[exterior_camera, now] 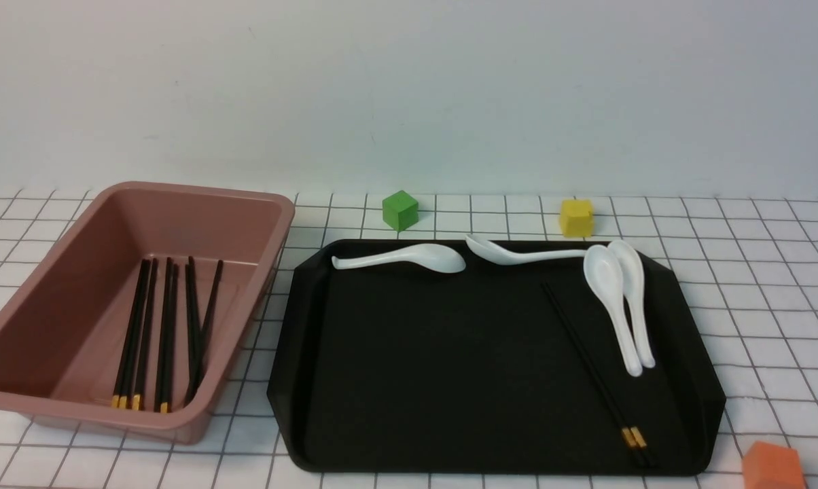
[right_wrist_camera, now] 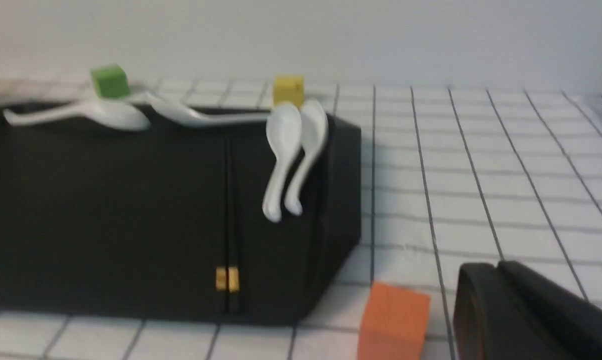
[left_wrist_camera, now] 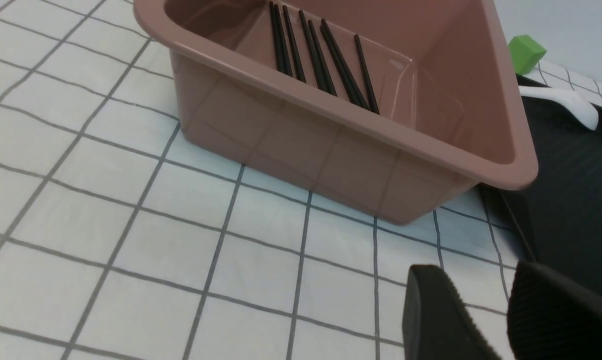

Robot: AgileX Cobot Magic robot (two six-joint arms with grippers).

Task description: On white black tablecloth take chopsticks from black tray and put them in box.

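A pair of black chopsticks [exterior_camera: 596, 377] with gold bands lies on the right part of the black tray [exterior_camera: 436, 353]; it also shows in the right wrist view [right_wrist_camera: 229, 215]. Several more chopsticks [exterior_camera: 168, 333] lie inside the pink box [exterior_camera: 198, 192] at the left, on the checked tablecloth [exterior_camera: 755, 272]. Neither gripper shows in the front view. My left gripper [left_wrist_camera: 476, 280] is open and empty, low over the cloth near the box's corner [left_wrist_camera: 331, 145]. My right gripper [right_wrist_camera: 498, 267] is shut and empty, over the cloth beside the tray's right end [right_wrist_camera: 341, 200].
Several white spoons lie on the tray: two along its back edge [exterior_camera: 409, 258], two side by side at the right [exterior_camera: 619, 305], close to the chopsticks. A green cube [exterior_camera: 400, 210] and a yellow cube [exterior_camera: 576, 217] stand behind the tray. An orange cube [exterior_camera: 774, 465] stands at the front right.
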